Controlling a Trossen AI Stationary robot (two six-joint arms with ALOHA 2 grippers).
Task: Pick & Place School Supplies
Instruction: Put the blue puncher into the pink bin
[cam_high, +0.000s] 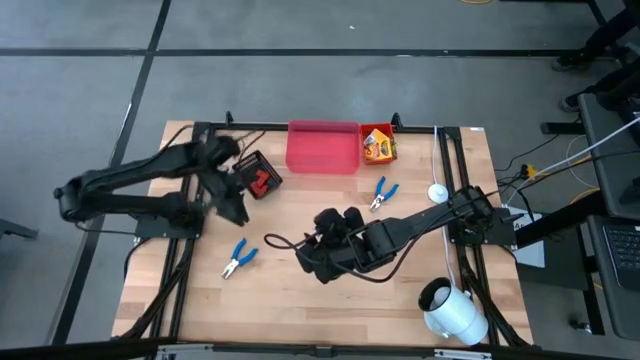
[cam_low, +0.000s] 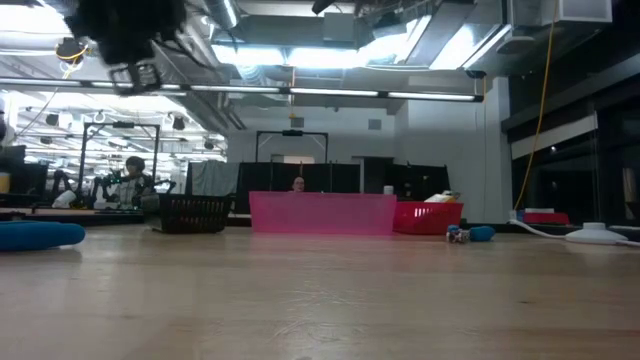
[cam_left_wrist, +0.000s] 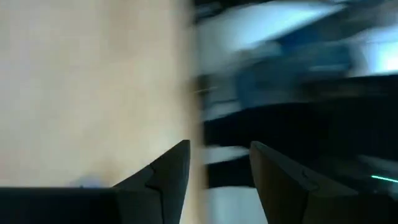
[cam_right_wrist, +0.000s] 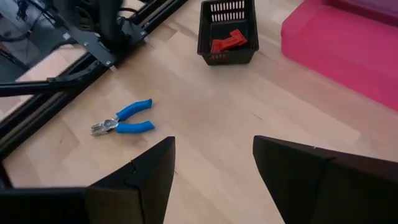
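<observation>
The right gripper (cam_high: 318, 262) hangs at lower centre of the high view, fingers wide and empty. Its nearest target, the pliers (cam_right_wrist: 122, 122) at left in the right wrist view, lie flat with blue handles splayed; a descent off their line could nudge them away. The second pliers (cam_high: 381, 193) sit right of centre. Farther up, red pieces (cam_right_wrist: 227, 40) are in the black bin (cam_right_wrist: 226, 55) and crayon boxes (cam_high: 378, 146) in the orange bin (cam_high: 366, 131). The left gripper (cam_left_wrist: 219, 177), fingers narrowly parted, hovers beside the black bin but well above its rim.
</observation>
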